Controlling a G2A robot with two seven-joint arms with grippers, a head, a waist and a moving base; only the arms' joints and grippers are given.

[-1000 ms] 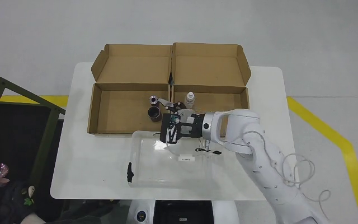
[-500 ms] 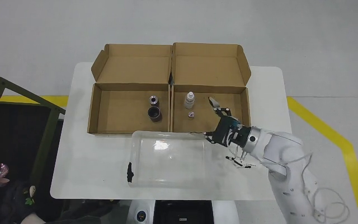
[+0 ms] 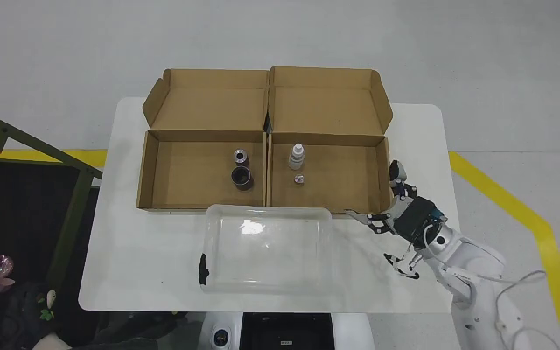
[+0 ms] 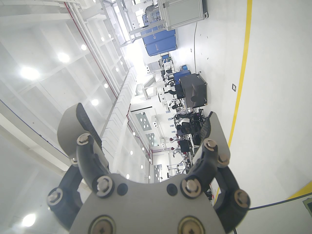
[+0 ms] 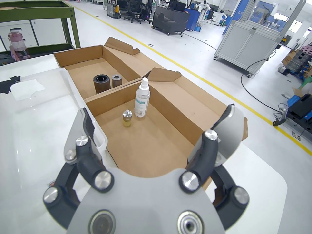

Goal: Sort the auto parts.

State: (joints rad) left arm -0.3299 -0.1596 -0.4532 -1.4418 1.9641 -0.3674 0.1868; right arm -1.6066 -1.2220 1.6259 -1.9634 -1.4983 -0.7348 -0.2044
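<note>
White table (image 3: 131,249); spray bottle (image 5: 142,98) upright, nozzle up, in cardboard box (image 5: 170,132); right tool (image 5: 158,114) spread; left tool (image 4: 146,113) spread

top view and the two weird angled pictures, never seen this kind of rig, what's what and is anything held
A two-armed robot works at a white table. The top view looks down from above its arms; the other two come from cameras on its wrists. Two brown cardboard boxes stand open there: the left box holds a wide dark metal cylinder and a narrower grey cylinder, the right box a clear spray bottle and a small metal-capped part. Nearer the robot lies a clear plastic bin. Both pincers are open and empty: the right pincer by the right box's corner, the left pincer pointing into the room.
</note>
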